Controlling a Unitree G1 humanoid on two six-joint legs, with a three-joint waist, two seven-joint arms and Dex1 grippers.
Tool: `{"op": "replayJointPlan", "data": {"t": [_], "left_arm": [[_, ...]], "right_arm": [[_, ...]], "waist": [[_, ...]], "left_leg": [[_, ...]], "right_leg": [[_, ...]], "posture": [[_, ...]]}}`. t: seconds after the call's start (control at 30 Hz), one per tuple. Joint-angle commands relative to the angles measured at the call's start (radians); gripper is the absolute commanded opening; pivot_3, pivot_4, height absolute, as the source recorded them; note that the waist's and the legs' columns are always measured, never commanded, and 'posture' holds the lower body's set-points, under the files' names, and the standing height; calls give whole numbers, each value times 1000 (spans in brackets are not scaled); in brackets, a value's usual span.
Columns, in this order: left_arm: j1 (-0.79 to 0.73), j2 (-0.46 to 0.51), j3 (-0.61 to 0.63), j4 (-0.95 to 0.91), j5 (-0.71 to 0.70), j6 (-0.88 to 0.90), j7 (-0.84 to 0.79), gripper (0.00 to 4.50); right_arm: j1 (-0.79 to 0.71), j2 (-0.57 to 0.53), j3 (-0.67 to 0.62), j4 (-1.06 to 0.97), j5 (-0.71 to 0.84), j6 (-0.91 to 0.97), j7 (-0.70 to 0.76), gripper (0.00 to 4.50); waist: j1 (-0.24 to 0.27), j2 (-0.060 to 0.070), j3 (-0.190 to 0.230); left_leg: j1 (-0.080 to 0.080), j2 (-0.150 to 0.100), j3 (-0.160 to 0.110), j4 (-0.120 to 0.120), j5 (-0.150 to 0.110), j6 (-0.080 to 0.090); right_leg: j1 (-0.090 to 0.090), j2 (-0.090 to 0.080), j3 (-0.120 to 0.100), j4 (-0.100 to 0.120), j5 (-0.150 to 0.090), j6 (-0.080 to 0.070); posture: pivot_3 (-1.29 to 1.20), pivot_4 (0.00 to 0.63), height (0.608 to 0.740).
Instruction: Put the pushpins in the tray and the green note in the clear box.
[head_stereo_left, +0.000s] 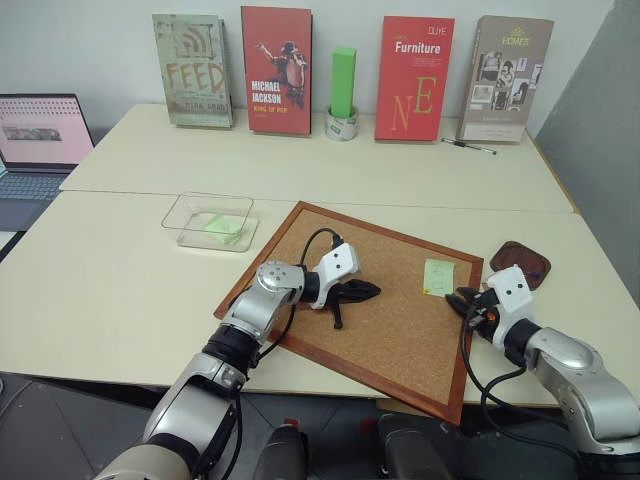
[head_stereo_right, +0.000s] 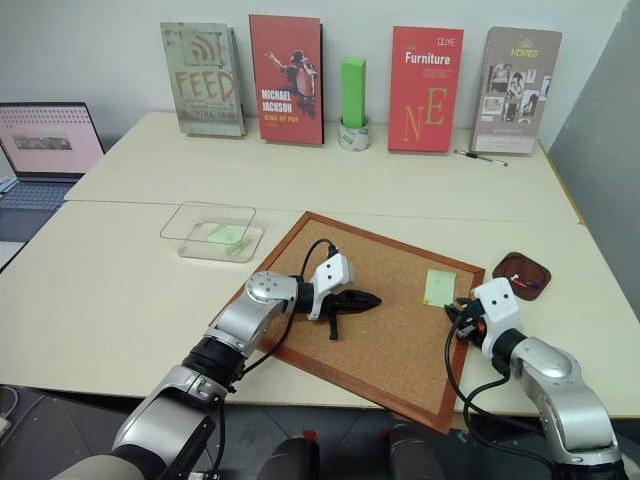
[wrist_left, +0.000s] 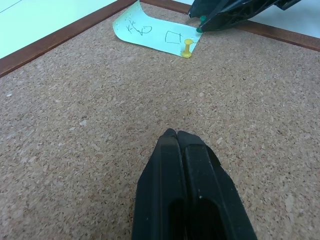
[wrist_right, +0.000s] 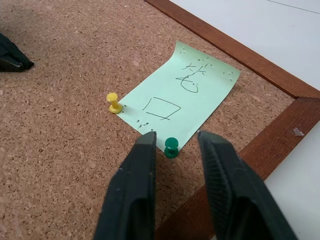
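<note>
The pale green note (wrist_right: 180, 100) lies on the cork board (head_stereo_left: 390, 320) near its right frame, held by a yellow pushpin (wrist_right: 114, 102) and a green pushpin (wrist_right: 171, 146) at its near corners. My right gripper (wrist_right: 174, 137) is open, one finger on each side of the green pin with a small gap to it. Out over the middle of the board, my left gripper (head_stereo_left: 365, 291) is shut and empty, pointing toward the note. Just right of the board sits the dark brown tray (head_stereo_right: 507, 268), with small pins in it. The clear box (head_stereo_left: 185, 205) stands left of the board.
A brighter green paper (head_stereo_left: 225, 226) lies inside the clear box. Several books, a tall green block (head_stereo_left: 343, 82) on a tape roll and a pen (head_stereo_left: 468, 146) line the table's back. A laptop (head_stereo_left: 40, 140) sits at the far left.
</note>
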Motion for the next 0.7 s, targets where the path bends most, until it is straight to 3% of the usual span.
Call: {"op": "replayJointPlan", "data": {"t": [0.03,0.1,0.7], "left_arm": [[23,17,-23,37,53,24,11,0],[24,16,-24,35,54,25,12,0],[31,16,-34,34,66,28,17,0]], "right_arm": [[-14,4,-6,-7,-8,-21,-8,384],[-13,4,-8,-8,-8,-22,-6,67],[-23,12,-100,-193,96,28,-20,67]], "waist": [[0,0,0],[0,0,0],[0,0,0]], "left_leg": [[0,0,0,0,0,0],[0,0,0,0,0,0],[-2,0,0,0,0,0]], "right_leg": [[0,0,0,0,0,0],[0,0,0,0,0,0],[-1,0,0,0,0,0]], "posture": [[0,150,740],[0,150,740],[0,150,740]]}}
